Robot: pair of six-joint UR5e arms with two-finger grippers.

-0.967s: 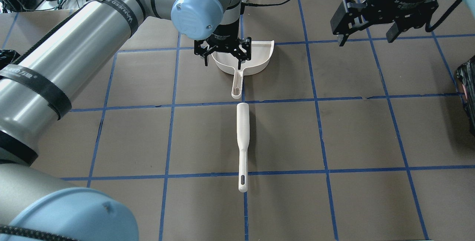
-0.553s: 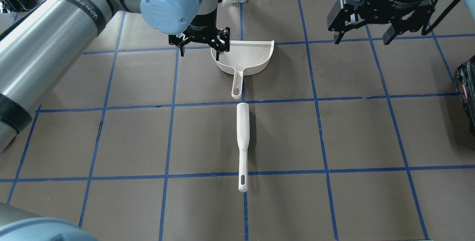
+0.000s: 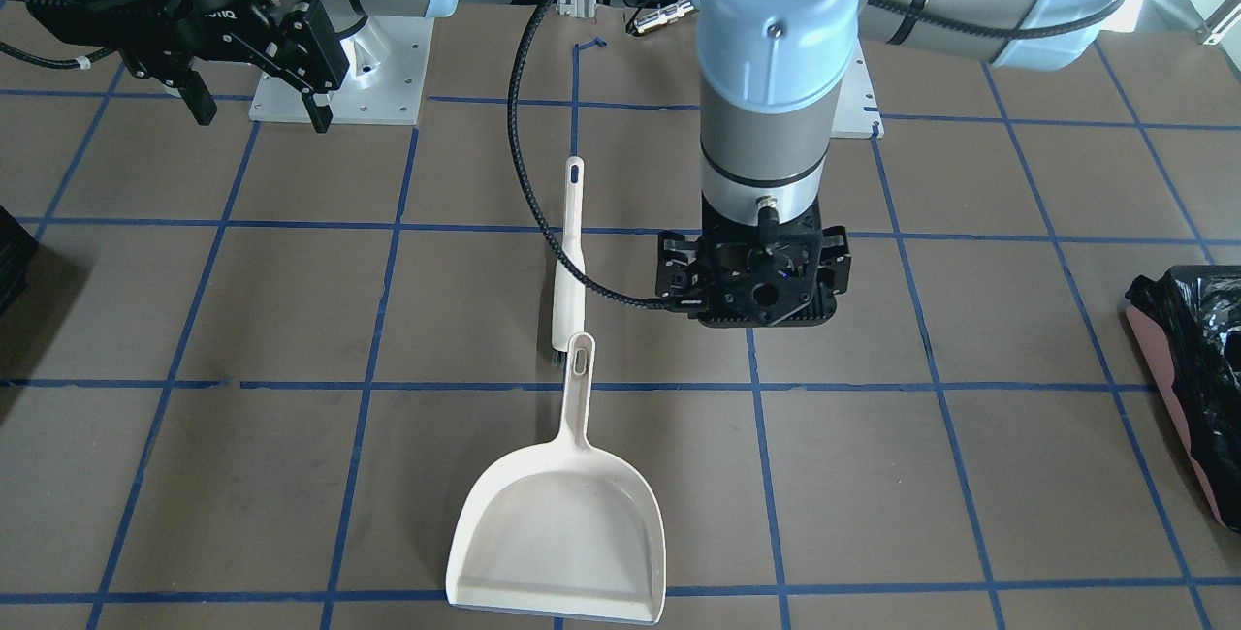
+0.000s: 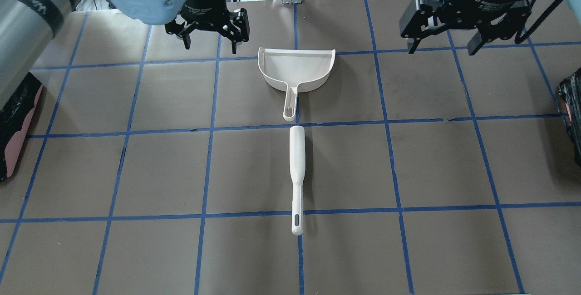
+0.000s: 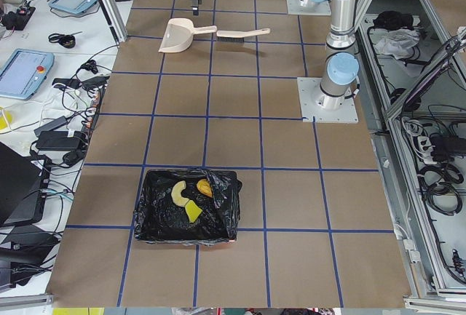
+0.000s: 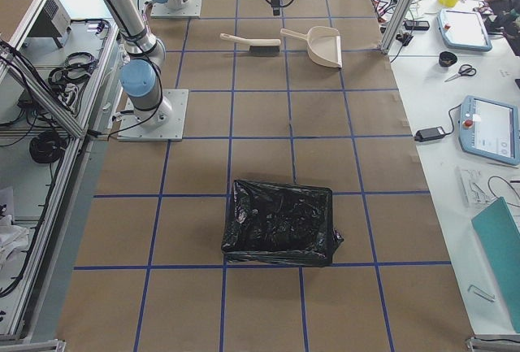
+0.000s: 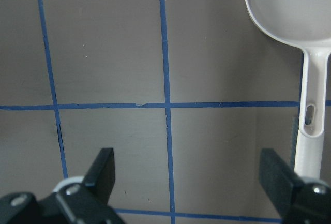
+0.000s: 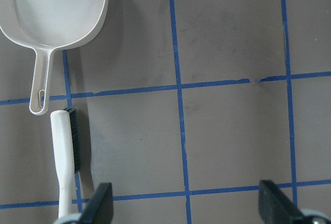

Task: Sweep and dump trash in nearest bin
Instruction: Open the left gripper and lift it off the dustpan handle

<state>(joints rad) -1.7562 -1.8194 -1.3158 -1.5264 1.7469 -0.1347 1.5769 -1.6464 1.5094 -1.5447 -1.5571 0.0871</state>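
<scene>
The three trash pieces lie inside the black-lined bin [image 5: 218, 213]: a curved croissant piece [image 5: 178, 193], a brown lump [image 5: 204, 188] and a yellow-green sponge scrap [image 5: 192, 212]. That bin's pink side shows at the table's left edge [image 4: 18, 125]. The white dustpan [image 4: 295, 70] lies empty on the mat, and the white brush [image 4: 297, 172] lies in line with its handle. My left gripper [image 4: 210, 43] is open and empty, left of the dustpan. My right gripper [image 4: 441, 50] is open and empty, to the right of the dustpan.
A second black-lined bin [image 6: 280, 222] stands at the table's right end and shows at the edge of the overhead view [image 4: 573, 104]. Blue tape lines grid the brown mat. The left wrist view shows the dustpan handle [image 7: 310, 110] at its right edge.
My left arm has swung left, away from the dustpan, with its gripper open. The dustpan and brush have not moved. My right gripper has shifted only slightly.
</scene>
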